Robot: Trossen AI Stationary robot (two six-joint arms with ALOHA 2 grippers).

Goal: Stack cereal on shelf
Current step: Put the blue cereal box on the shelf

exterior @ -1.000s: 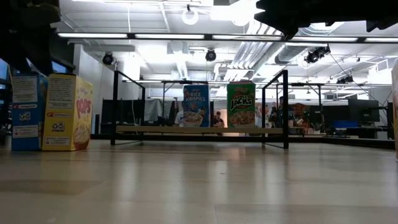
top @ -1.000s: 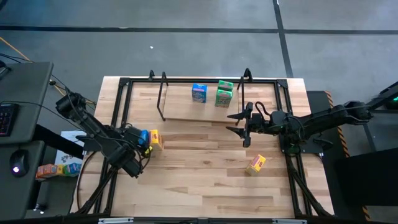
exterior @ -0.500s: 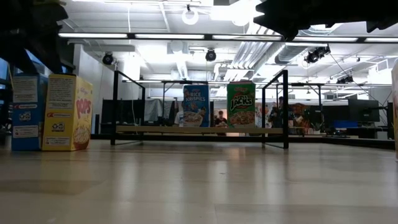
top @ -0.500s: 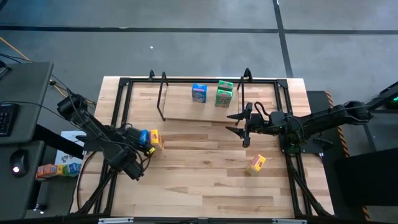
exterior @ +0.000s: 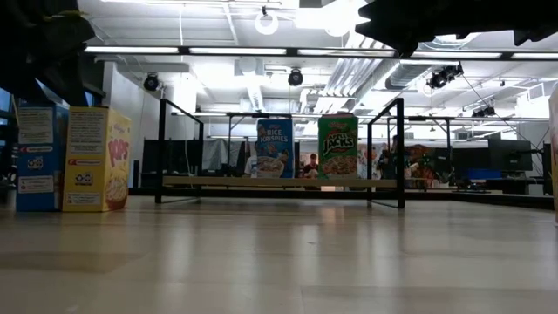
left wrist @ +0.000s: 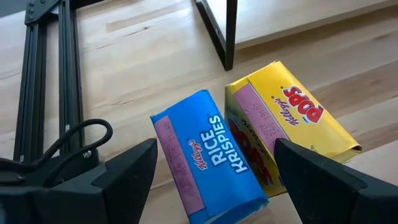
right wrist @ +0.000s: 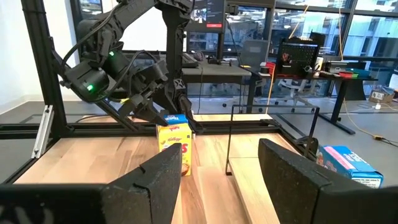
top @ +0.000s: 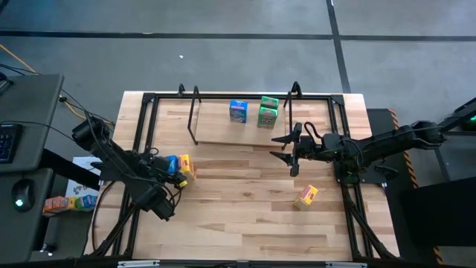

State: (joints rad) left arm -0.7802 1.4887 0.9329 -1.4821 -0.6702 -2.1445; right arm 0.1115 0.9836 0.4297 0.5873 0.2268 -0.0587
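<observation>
Your left gripper [left wrist: 214, 180], jaws apart, straddles the blue box [left wrist: 208, 158], yellow box [left wrist: 286, 124] touching beside it.

Low view: right-edge box [exterior: 554, 148] cut off, left arm [exterior: 39, 44] silhouette only

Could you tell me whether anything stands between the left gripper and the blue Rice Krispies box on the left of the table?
Nothing visible does. The left gripper is open, and the blue Rice Krispies box lies directly ahead between its fingers, with the yellow Pops box beside it.
</observation>
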